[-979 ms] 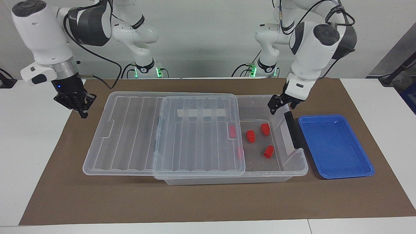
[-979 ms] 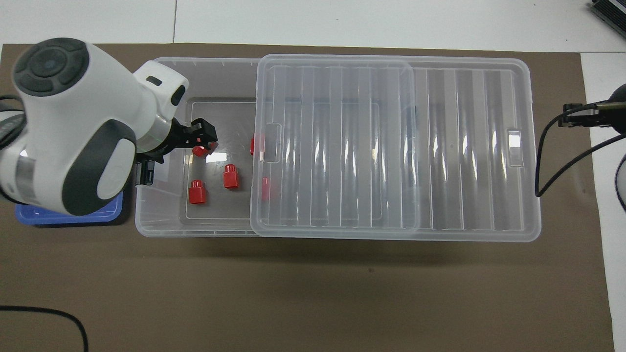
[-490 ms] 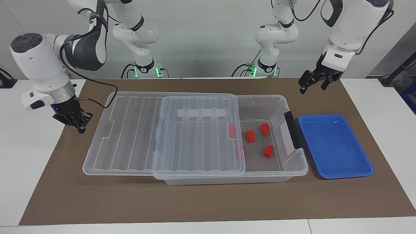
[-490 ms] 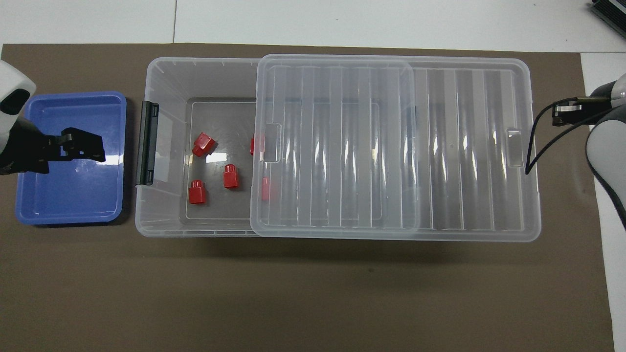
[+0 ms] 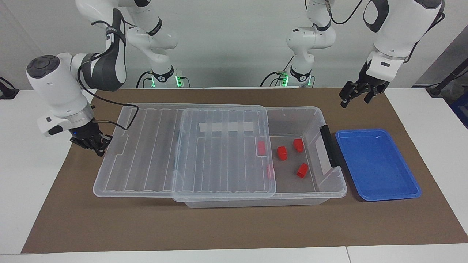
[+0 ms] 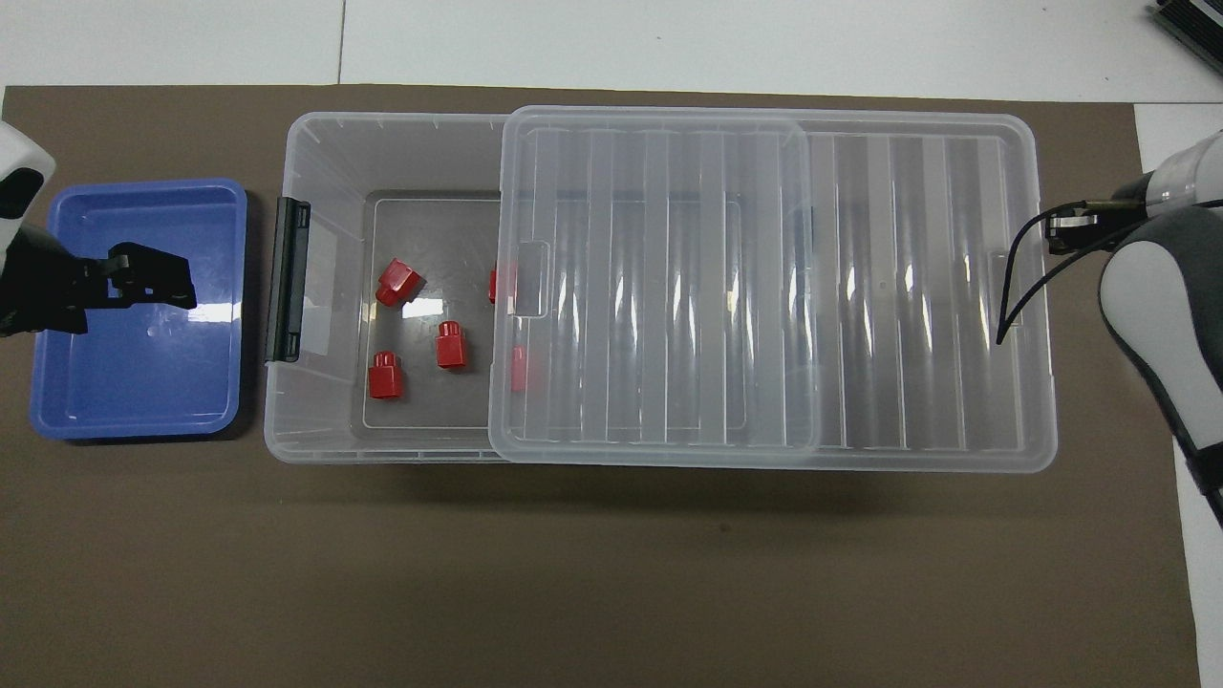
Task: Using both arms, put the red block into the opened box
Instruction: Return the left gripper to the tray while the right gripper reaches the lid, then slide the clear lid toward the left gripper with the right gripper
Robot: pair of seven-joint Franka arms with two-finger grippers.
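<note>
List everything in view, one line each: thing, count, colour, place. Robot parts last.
Small plastic blocks: five, red, inside the bin; three in the uncovered part, two under the lid's edge.
Large plastic storage bin: one, clear, mid-mat, dark end handle.
Ribbed flat lid: one, clear, slid toward the right arm's end, leaving the bin partly open.
Shallow tray: one, blue, beside the bin's handle end.
Mat: one, brown, on the white table.
Left gripper: black, open, raised over the mat near the tray.
Right gripper: black, shut, at the lid's end.

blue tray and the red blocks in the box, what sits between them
The box's end wall with its dark handle, then a bare strip of box floor before the red blocks. The overhead view shows it best. The blue tray is empty.
</note>
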